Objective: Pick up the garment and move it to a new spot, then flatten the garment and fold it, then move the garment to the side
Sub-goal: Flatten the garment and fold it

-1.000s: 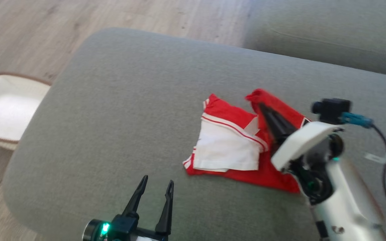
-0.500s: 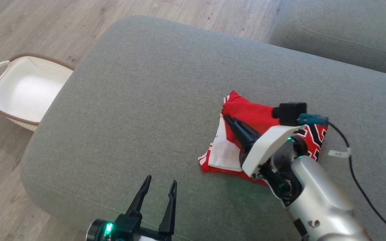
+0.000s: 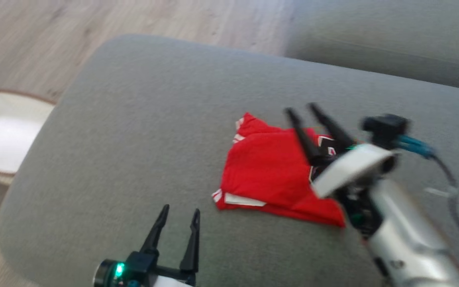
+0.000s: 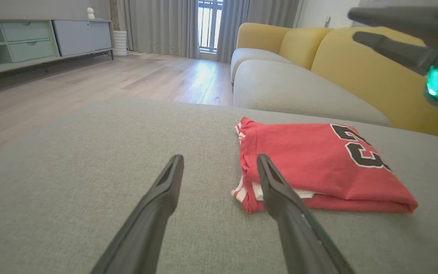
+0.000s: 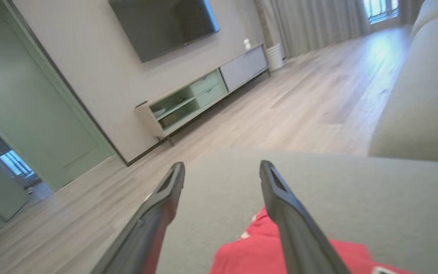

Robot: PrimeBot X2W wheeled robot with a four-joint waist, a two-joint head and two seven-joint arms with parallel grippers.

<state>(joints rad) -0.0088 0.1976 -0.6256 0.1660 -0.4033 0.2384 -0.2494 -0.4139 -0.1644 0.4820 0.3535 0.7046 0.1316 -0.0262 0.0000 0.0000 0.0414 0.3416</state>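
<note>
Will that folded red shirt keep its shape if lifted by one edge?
Probably not: the red shirt is thin cloth in loose layers, so it likely droops and unfolds. It looks light, and may drag on the grey cushion.

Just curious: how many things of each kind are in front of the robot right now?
Red garments: 2
White basket: 1
Grey seat cushions: 2 (near cushion, far cushion)
Dark fingers: 4, two per arm
Total: 9
</note>
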